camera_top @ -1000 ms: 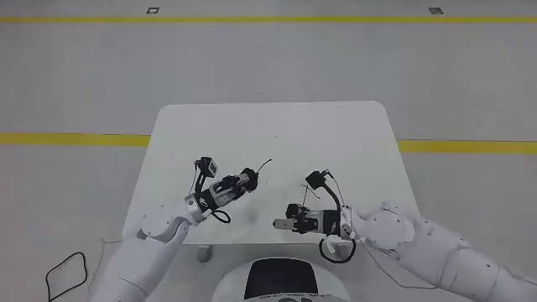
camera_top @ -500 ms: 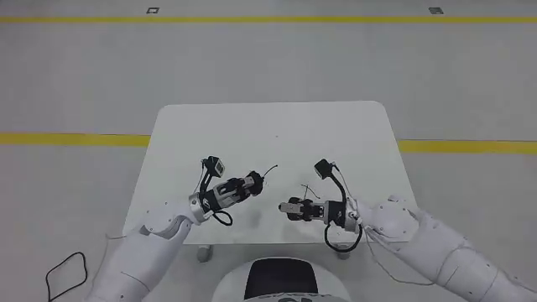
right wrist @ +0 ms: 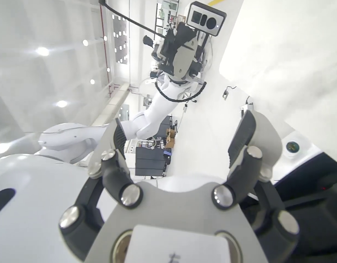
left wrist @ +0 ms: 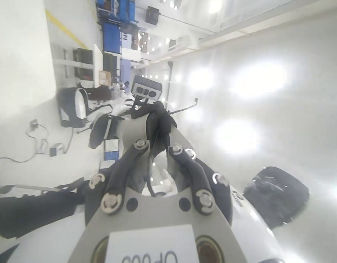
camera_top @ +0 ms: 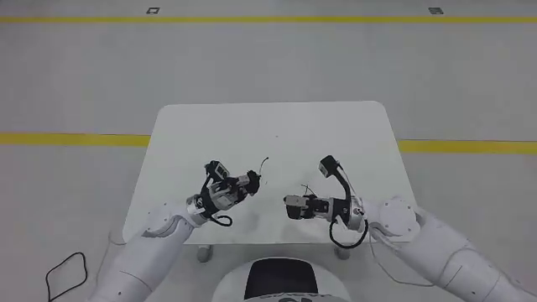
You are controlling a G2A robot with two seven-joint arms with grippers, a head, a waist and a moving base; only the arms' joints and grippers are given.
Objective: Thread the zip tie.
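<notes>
A thin black zip tie sticks out of my left gripper, which is shut on it above the near half of the white table. In the left wrist view the strap runs out past the closed fingertips and ends in a small head. My right gripper hangs open a short way to the right of the left one, facing it, with nothing between its fingers. The right wrist view has its open gripper in front, and farther off the left gripper holding the zip tie.
The two grippers face each other over the table's near edge with a small gap between them. A yellow floor line runs past both sides of the table, and a black cable lies on the floor at the near left.
My right gripper has risen from the table's near edge and come farther over the table, level with the left one. The left wrist has turned a little, still holding the zip tie.
</notes>
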